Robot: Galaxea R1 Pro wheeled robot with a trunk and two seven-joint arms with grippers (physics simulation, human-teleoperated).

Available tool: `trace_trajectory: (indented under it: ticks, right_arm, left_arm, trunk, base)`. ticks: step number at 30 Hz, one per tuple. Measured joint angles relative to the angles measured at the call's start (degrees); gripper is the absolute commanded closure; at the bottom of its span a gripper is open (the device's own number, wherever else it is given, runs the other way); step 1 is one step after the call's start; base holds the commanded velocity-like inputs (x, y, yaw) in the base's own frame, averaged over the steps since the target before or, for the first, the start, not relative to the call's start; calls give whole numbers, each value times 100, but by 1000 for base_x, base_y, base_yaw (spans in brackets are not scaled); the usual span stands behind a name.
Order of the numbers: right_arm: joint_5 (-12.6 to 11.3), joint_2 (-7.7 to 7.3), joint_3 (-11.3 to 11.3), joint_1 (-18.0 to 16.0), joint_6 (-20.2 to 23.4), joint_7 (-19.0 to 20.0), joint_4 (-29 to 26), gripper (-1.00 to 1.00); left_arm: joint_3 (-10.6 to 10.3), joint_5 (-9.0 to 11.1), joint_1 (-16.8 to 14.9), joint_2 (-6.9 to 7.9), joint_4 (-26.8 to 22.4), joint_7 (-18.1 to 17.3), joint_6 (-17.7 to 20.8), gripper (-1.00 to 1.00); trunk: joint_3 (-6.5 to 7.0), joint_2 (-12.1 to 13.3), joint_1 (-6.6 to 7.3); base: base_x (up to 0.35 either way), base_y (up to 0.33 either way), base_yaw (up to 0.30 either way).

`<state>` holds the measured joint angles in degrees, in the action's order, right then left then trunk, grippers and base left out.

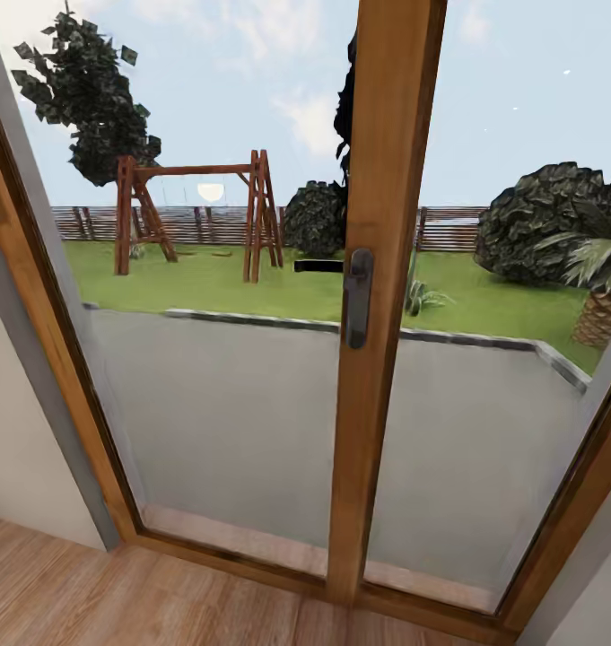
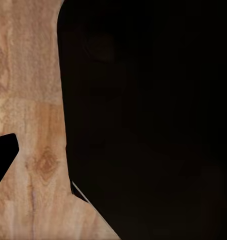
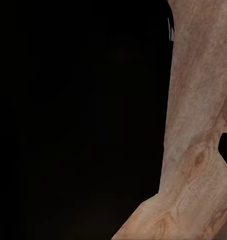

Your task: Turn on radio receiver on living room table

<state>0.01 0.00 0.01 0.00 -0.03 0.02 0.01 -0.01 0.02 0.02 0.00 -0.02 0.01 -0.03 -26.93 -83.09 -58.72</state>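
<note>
Wood-framed glass doors [image 1: 381, 296] with a dark metal handle [image 1: 357, 298] stood straight ahead of the robot's head camera, giving onto a grey terrace, a green lawn and a brown timber swing frame [image 1: 196, 211]. Light wooden floorboards [image 1: 117, 588] met the door's sill. Both wrist cameras looked past dark bodywork at the same floorboards, probably because the arms hung tucked while the robot travelled. Whether either gripper was spread or pressed together could not be told. Neither the red radio receiver nor the coffee table was in sight, so its position, facing and long axis could not be judged.

one glazed wooden door [image 1: 381, 135], one handle [image 1: 357, 298], one swing set [image 1: 197, 215]
</note>
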Motion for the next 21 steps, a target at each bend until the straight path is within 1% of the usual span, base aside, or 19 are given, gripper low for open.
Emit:
trace_trajectory:
  ticks: [1, 9, 13, 21]
  right_arm:
    - [16, 8, 17, -32, -23, 14, 7, -100]
    - [-2, 6, -7, -50, -29, -18, 8, -100]
    - [13, 8, 0, -52, -44, -31, 8, -100]
    - [24, 8, 8, -53, -41, -33, 8, -100]
  left_arm:
    - [-3, 23, 6, 32, -30, 13, -29, -100]
    - [20, 24, 7, 42, -186, 10, -115, -100]
    - [26, 24, 7, 45, -206, 15, -127, -100]
    - [27, 24, 7, 48, -209, 15, -129, -100]
  trunk:
    - [1, 1, -1]
    - [0, 1, -1]
    - [0, 1, -1]
    - [0, 1, -1]
  base:
    - [0, 0, 2]
    - [0, 0, 5]
    - [0, 0, 183]
    - [0, 0, 258]
